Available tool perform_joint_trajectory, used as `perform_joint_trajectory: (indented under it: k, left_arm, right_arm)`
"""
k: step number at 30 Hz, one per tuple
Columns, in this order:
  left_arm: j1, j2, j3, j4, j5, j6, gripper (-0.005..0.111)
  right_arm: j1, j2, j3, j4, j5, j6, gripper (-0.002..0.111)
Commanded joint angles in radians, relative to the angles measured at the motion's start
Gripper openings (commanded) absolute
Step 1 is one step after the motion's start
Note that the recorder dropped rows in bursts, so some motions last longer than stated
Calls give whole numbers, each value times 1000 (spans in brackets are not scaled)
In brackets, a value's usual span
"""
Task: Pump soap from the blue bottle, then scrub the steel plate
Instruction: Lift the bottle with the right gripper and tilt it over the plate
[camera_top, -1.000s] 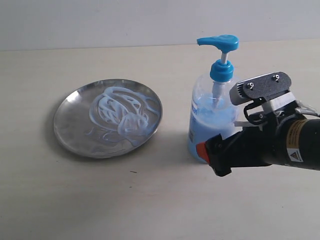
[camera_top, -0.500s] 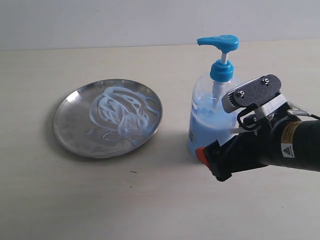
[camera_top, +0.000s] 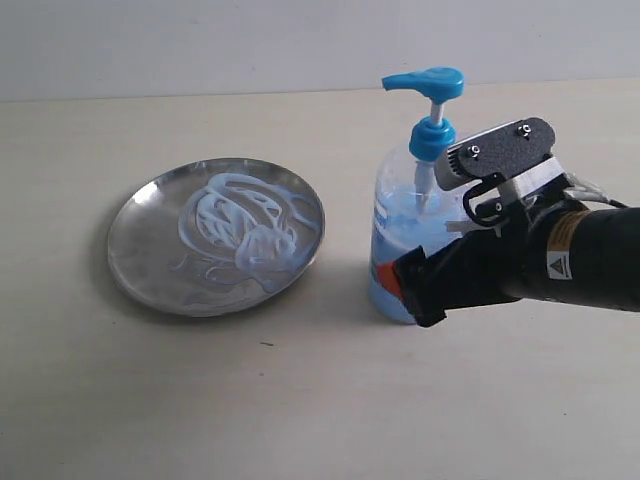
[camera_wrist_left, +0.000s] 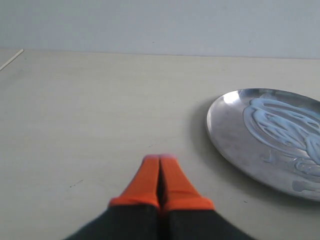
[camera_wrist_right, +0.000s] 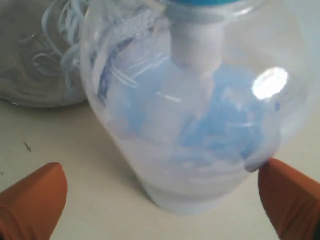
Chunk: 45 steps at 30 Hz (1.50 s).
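The blue bottle (camera_top: 402, 225) stands on the table right of the steel plate (camera_top: 135, 250), which carries whitish-blue swirls of soap (camera_top: 240, 230). My right gripper (camera_top: 400, 272) is open, low around the bottle's base. In the right wrist view the bottle (camera_wrist_right: 200, 100) fills the gap between the orange fingers (camera_wrist_right: 32, 197), and the far finger touches its side. My left gripper (camera_wrist_left: 160, 167) is shut on nothing, hovering over bare table beside the plate (camera_wrist_left: 225, 130) with its soap (camera_wrist_left: 285, 120). It is out of the exterior view.
A pale wall rises behind the light wooden table (camera_top: 300, 400). The plate's edge (camera_wrist_right: 30, 60) shows just behind the bottle in the right wrist view. Bare table lies in front of and left of the plate.
My right gripper has advanced to the left around the bottle's base, and the bottle has shifted a little left toward the plate. The plate has not moved.
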Motion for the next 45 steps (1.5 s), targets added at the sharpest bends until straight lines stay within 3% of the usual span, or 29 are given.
perform_joint_trajectory:
  k: [1, 6, 45]
  left_arm:
    - [1, -5, 3, 5, -9, 2, 0]
    - [1, -5, 3, 5, -9, 2, 0]
    - [1, -5, 3, 5, -9, 5, 0]
  right_arm:
    - [-16, 64, -9, 126, -97, -111, 105]
    - [-19, 97, -9, 558, -273, -486, 105]
    - [-16, 264, -7, 468, -499, -320, 105]
